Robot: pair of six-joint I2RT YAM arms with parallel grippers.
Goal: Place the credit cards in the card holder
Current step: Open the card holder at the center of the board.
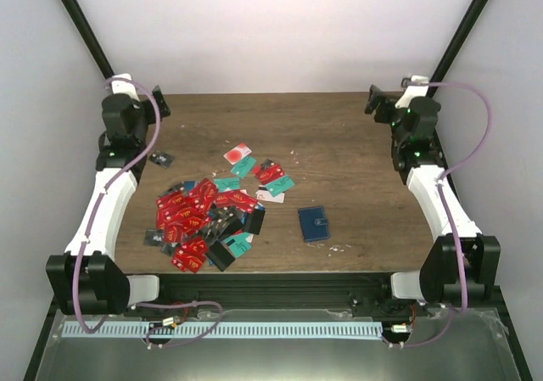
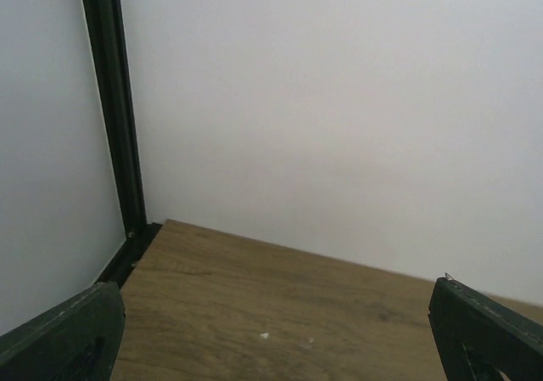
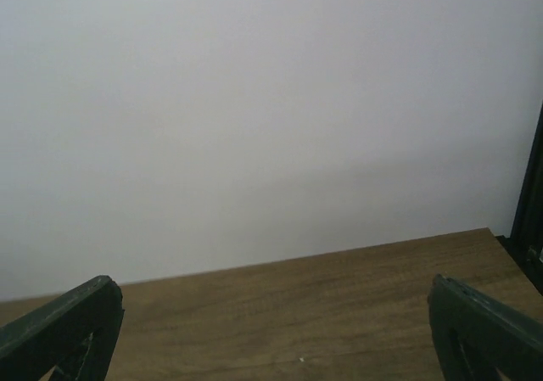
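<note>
The credit cards (image 1: 208,211) lie scattered in a loose pile on the left half of the table, mostly red with some teal, black and white ones. To their right, the dark blue card holder (image 1: 315,224) lies flat and closed, apart from the pile. My left gripper (image 1: 159,101) moves high above the far left corner, open, nothing between its fingers (image 2: 64,334). At the far right corner my right gripper (image 1: 373,101) is also open and empty, its fingers (image 3: 484,326) spread wide. Both wrist views face the back wall; neither shows cards or holder.
A single black card (image 1: 160,158) lies apart near the left arm. The wooden table (image 1: 356,169) is hemmed by white walls and black frame posts (image 2: 114,126). Small white specks (image 1: 339,248) lie near the front edge.
</note>
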